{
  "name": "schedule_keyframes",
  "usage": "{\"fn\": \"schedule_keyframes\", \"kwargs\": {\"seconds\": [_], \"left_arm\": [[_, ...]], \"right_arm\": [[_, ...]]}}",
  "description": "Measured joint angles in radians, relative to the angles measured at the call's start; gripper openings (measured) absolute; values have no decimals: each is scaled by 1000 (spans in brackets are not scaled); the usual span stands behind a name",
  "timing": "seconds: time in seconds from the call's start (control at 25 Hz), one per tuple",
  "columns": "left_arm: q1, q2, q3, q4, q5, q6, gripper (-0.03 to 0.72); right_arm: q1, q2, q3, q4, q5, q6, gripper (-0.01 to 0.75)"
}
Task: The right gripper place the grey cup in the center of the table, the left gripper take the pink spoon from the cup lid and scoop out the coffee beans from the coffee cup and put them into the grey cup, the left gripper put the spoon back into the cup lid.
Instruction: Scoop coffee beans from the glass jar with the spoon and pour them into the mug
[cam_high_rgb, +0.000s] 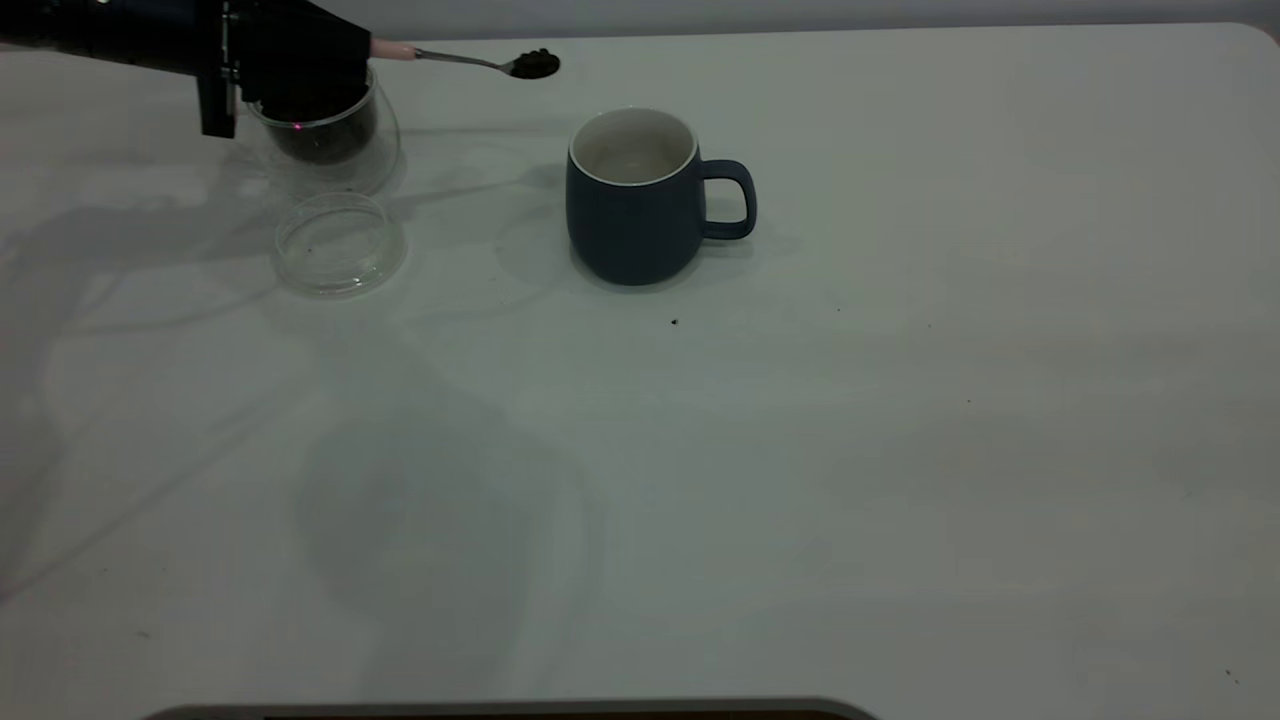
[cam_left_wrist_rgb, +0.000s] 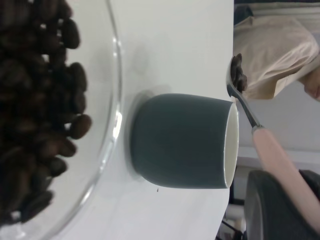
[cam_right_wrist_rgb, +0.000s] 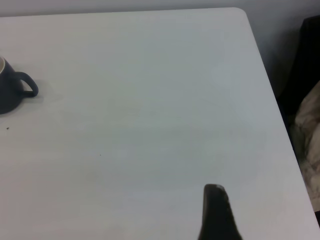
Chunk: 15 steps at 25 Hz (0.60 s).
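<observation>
White desk (cam_high_rgb: 900, 450), broad and lightly specked. Left end effector (cam_high_rgb: 300, 60) at far left, above the coffee cup (cam_high_rgb: 325, 140), clenched on the pink spoon (cam_high_rgb: 470, 60) by its handle. Grey cup (cam_high_rgb: 635, 200) upright near desk centre, handle to the right, close to the spoon bowl. Right end effector (cam_right_wrist_rgb: 217, 212) over the desk's right part; open. Cup lid (cam_high_rgb: 340, 245) just near of the coffee cup. Coffee beans (cam_high_rgb: 535, 64) heaped in the spoon bowl, more inside the coffee cup.
</observation>
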<state>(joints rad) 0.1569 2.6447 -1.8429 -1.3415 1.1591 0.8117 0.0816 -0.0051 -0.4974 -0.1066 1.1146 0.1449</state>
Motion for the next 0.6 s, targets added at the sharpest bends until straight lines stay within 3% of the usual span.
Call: {"fn": "schedule_keyframes", "kwargs": {"seconds": [0.6], "left_arm": [[-89, 0, 0, 8, 0, -19, 136]], "right_arm": [[0, 0, 0, 0, 0, 0, 534]]}}
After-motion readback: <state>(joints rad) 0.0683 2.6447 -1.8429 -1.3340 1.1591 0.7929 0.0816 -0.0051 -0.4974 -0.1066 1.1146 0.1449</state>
